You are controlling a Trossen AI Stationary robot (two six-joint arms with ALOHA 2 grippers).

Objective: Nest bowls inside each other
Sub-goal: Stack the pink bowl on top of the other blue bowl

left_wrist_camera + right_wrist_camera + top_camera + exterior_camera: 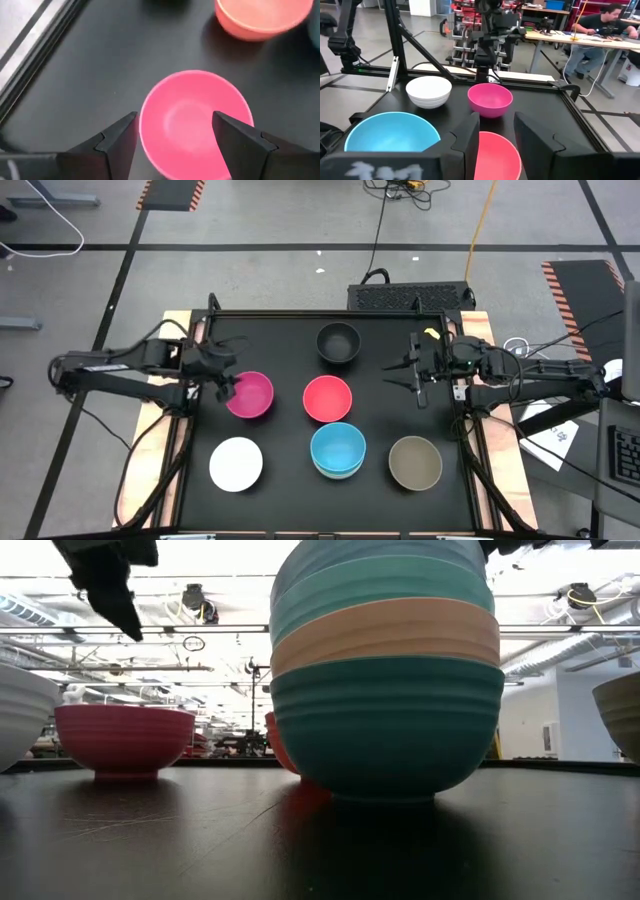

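Six bowls or stacks stand on their bases on the black table top. A black bowl (338, 342) is at the far middle, a magenta bowl (249, 394) and a red bowl (327, 398) in the middle row. Near the front stand a white bowl (236, 463), a nested stack with a cyan bowl on top (338, 450) and a taupe bowl (415, 462). The low view shows a peach band (385, 635) in that stack. My left gripper (225, 388) hangs open above the magenta bowl's (195, 125) left rim. My right gripper (418, 383) is open, right of the red bowl (495, 155).
The table has a raised black frame (300, 315) around it. A black box (410, 297) sits beyond the far edge, with cables on the floor. Bare table lies between the black bowl and my right gripper. A person sits at a desk (580, 37) in the room behind.
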